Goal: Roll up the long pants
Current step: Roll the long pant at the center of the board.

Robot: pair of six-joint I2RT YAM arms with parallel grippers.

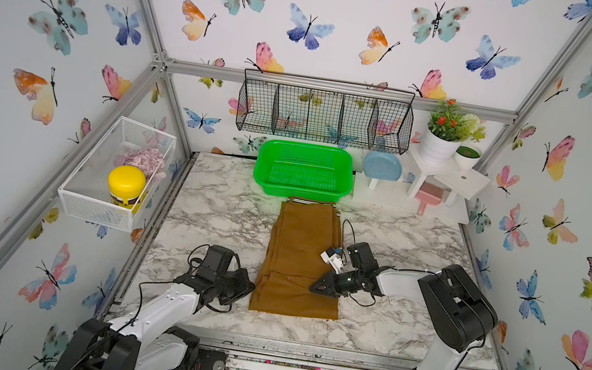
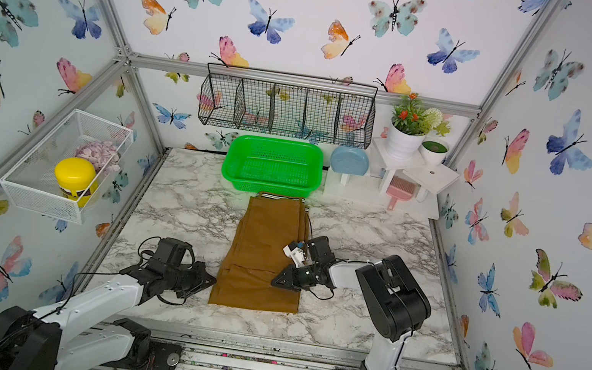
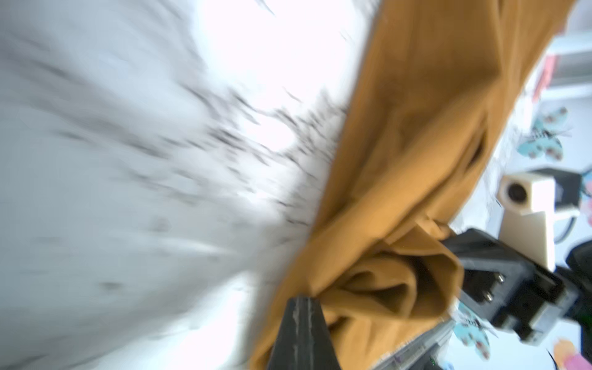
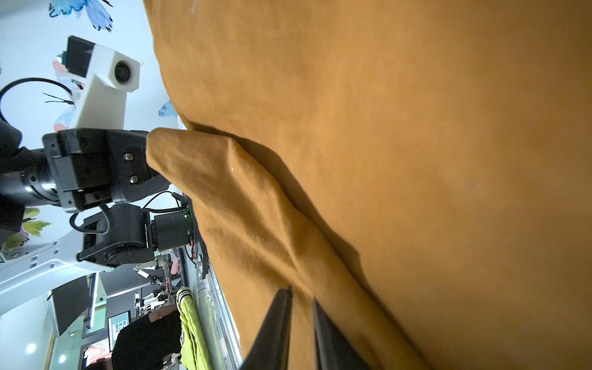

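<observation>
**The left gripper pinches the lower edge of the folded pants**

The long pants lie flat in the middle of both top views, folded lengthwise into one narrow mustard-brown strip. The striped waistband is at the upper end, and the hem is toward the lower part of the frame. A crease crosses the cloth a little above the hem.

The left gripper sits at the strip's left edge, just above the hem. In the left wrist view its fingers are pressed together with a bunched fold of the cloth caught at their tips.

The right gripper reaches in from the right, level with the crease, over the strip's right edge. In the right wrist view its fingers stand nearly together. A raised ridge of cloth runs into the narrow slit between them, but they are not yet pinching the pants.

The pants rest on a marble-patterned table. The waistband touches the front wall of a green basket at upper centre. A black wire rack hangs above the basket. At the left of the frame, a white mesh tray holds a yellow-lidded jar.
</observation>
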